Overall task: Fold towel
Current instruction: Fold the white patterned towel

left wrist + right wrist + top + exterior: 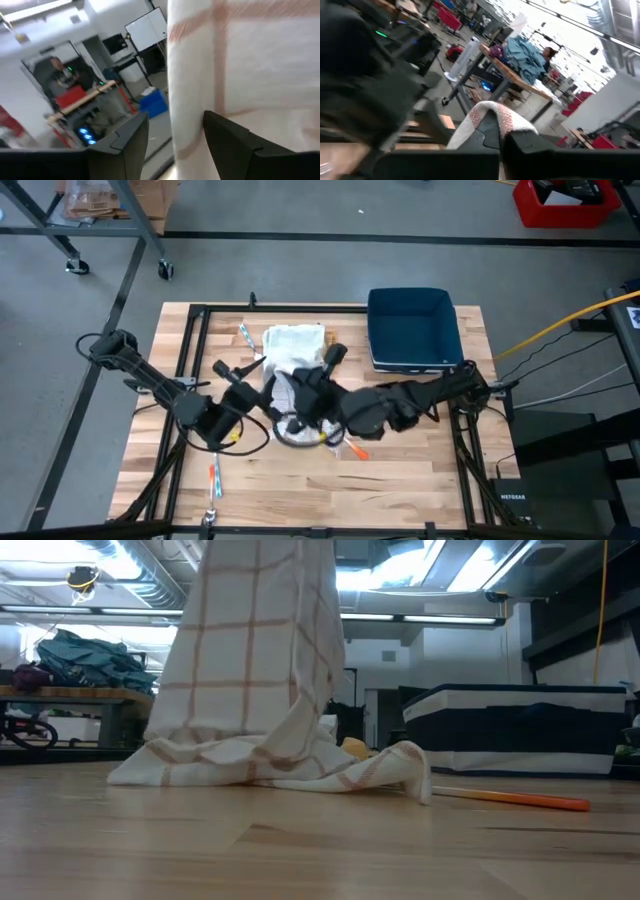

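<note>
Wooden planks make up the table [400,470], which sits on grey floor with a workshop behind it.

Nearest in the low view, bare boards run up to the towel [262,690], a white cloth with thin orange checks. Its lower folds are heaped on the table while the rest rises in a column out of the top of the picture, so it is lifted and hanging. An orange pen [515,800] lies on the wood at 3 o'clock from the heap.

From above, both arms meet near the table's middle. The left gripper [238,422] sits at about 8 o'clock from the centre; the left wrist view shows its fingers [235,142] spread apart with a rolled edge of towel standing between them, though whether they press on it I cannot tell. The right gripper [318,395] is at the centre, fingers [485,131] pressed together and pinching a fold of towel that humps over their tips. Part of the towel also lies flat at 12 o'clock from the grippers.

Farther back, a blue bin [412,328] stands at 1 o'clock on the table. Beyond the table, a bench carries a pile of teal cloth [85,662].
</note>
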Available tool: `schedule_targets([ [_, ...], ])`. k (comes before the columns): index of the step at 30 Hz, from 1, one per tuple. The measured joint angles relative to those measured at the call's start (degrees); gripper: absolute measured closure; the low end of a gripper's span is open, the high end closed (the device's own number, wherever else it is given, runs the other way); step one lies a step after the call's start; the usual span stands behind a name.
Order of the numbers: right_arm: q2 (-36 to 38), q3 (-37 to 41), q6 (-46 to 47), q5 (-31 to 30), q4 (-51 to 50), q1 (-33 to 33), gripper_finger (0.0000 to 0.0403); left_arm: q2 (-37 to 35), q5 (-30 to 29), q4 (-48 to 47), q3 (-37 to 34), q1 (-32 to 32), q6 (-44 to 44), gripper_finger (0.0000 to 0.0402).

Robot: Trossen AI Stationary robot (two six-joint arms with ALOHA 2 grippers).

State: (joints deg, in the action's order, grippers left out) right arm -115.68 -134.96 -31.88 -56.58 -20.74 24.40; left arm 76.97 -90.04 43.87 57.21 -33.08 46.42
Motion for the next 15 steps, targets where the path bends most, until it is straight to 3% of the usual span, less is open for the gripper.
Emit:
schedule_targets([
  [5,0.00,0.00,0.85,-0.02,-0.03,3.74,0.0403,-0.09,0.05,0.04,0.00,3.41,7.81,0.0219],
  [15,0.02,0.00,4.93,-0.33,0.68,8.38,0.0403,-6.59,3.26,0.01,0.00,9.73,13.31,0.0219],
])
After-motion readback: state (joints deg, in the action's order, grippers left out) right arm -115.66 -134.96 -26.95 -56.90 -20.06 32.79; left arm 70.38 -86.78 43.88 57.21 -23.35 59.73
